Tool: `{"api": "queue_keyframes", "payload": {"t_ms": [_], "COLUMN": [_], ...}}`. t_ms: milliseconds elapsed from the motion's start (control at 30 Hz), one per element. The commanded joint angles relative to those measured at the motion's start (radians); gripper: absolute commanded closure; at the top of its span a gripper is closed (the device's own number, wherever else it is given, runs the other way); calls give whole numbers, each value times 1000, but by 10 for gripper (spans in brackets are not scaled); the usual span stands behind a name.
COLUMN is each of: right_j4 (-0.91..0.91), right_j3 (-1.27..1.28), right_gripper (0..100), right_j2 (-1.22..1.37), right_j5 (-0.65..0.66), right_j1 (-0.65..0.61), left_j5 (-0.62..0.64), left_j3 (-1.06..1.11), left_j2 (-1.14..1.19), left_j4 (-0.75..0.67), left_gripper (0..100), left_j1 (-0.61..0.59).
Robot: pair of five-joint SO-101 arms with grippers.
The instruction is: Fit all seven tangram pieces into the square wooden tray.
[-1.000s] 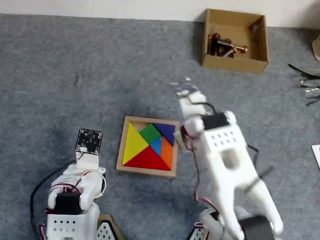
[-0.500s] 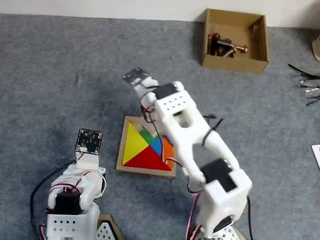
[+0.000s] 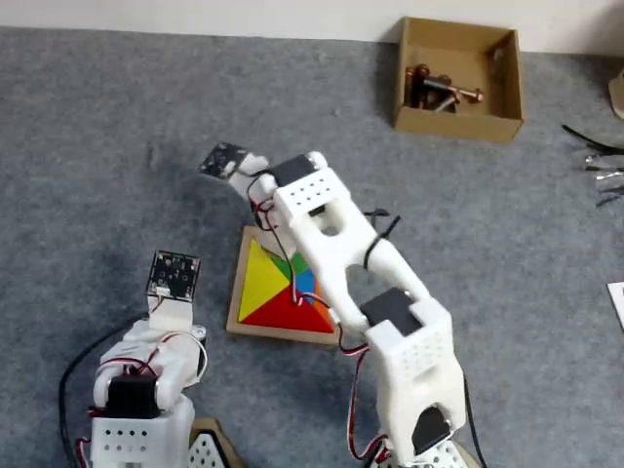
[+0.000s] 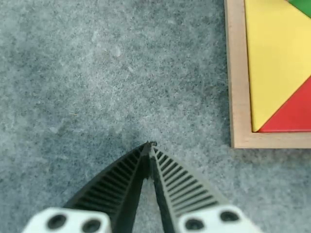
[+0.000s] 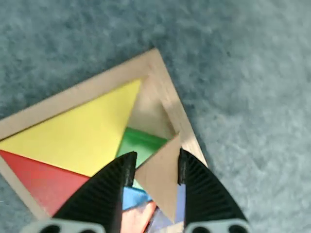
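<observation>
The right end effector (image 5: 156,158) is clenched on a light brown triangle piece (image 5: 163,187). It holds the piece just above the square wooden tray (image 5: 167,97), over the far side. The tray sits on the grey surface (image 3: 117,107). There is one bare spot (image 5: 150,111) by the far rim, between the yellow triangle (image 5: 82,126) and the green piece (image 5: 138,143). I think the brown piece goes there.

To do it well, turn the piece so its sides line up with the bare spot. Bring it down flat and slow. Let go only when it sits all the way in.

The left end effector (image 4: 148,148) is clenched on nothing, to the left of the tray.
</observation>
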Motion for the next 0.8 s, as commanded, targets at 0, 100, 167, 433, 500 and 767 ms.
{"api": "queue_keyframes", "payload": {"t_ms": [0,100,167,433,500,767], "right_j4": [-1,-1,-2,-38,-51,-50], "right_j3": [-87,-111,-128,-166,-166,-166], "right_gripper": [954,954,954,954,954,950], "right_j2": [-10,5,18,119,133,143], "right_j5": [51,95,106,173,173,173], "right_j1": [-41,-48,-48,-48,-48,-50], "left_j5": [-5,-5,-5,-5,-5,-5], "left_j3": [19,19,19,19,19,19], "left_j2": [-5,-5,-5,-5,-5,-5], "left_j4": [5,5,5,5,5,5], "left_gripper": [995,995,995,995,995,995], "left_j1": [-8,-8,-8,-8,-8,-8]}}
